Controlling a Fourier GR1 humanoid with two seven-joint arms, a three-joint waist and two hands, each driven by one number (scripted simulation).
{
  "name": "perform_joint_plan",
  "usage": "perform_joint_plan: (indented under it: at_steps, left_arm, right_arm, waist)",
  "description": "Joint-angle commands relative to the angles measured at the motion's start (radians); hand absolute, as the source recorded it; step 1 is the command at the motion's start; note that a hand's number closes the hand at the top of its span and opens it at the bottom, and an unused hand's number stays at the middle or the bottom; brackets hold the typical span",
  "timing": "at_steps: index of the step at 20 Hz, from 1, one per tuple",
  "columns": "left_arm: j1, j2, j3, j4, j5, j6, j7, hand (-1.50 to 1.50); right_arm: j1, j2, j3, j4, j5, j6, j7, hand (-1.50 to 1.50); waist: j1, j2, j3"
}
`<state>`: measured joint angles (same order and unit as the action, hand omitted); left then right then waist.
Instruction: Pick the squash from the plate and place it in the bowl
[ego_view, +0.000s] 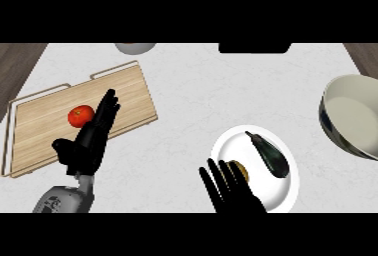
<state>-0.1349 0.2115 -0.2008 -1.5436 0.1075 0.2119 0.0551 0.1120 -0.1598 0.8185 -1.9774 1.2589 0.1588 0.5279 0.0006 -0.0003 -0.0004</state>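
Note:
A dark green, elongated eggplant (269, 154) lies on a white plate (284, 192) at the lower middle right. A small brownish squash (240, 169) sits on the plate's left part. My right hand (230, 192) is open, fingers straight, over the plate's left edge, just left of the eggplant and partly covering the squash. The large pale bowl (353, 116) stands at the right edge, tilted in view. My left hand (90, 138) is open with fingers up, resting over the wooden board at the left.
A wooden cutting board (44, 135) lies at the left with a red tomato (80, 115) on it, next to my left fingers. A small grey dish (135, 47) sits at the back edge. A dark object (254, 48) is at the back.

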Motion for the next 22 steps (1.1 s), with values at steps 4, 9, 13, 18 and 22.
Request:
perform_joint_plan:
  at_steps: [4,9,13,18,22]
  left_arm:
    - [0.027,-0.042,0.019,-0.015,-0.045,-0.02,0.0,0.0]
    - [-0.01,-0.013,0.065,-0.018,-0.038,-0.066,0.018,0.0]
    - [0.02,-0.07,0.035,-0.024,-0.071,-0.032,0.017,0.0]
    - [-0.004,-0.068,0.073,0.022,-0.071,-0.078,-0.003,0.0]
    - [0.038,-0.106,0.044,-0.006,-0.115,-0.054,-0.001,0.0]
  right_arm:
    - [-0.005,-0.001,-0.071,0.002,-0.065,0.057,-0.033,-1.5]
    - [0.031,-0.031,-0.102,-0.013,-0.143,0.001,-0.129,-1.5]
    - [0.051,-0.07,-0.151,-0.072,-0.219,0.016,-0.189,-1.5]
    - [0.075,-0.004,-0.126,0.048,-0.217,-0.08,-0.208,-1.5]
    - [0.067,0.002,-0.158,0.104,-0.242,-0.088,-0.229,-1.5]
  waist:
    - [-0.001,0.0,0.0]
    - [-0.003,0.0,0.001]
    - [-0.002,-0.001,0.001]
    - [-0.003,0.0,0.0]
    - [-0.001,0.0,0.001]
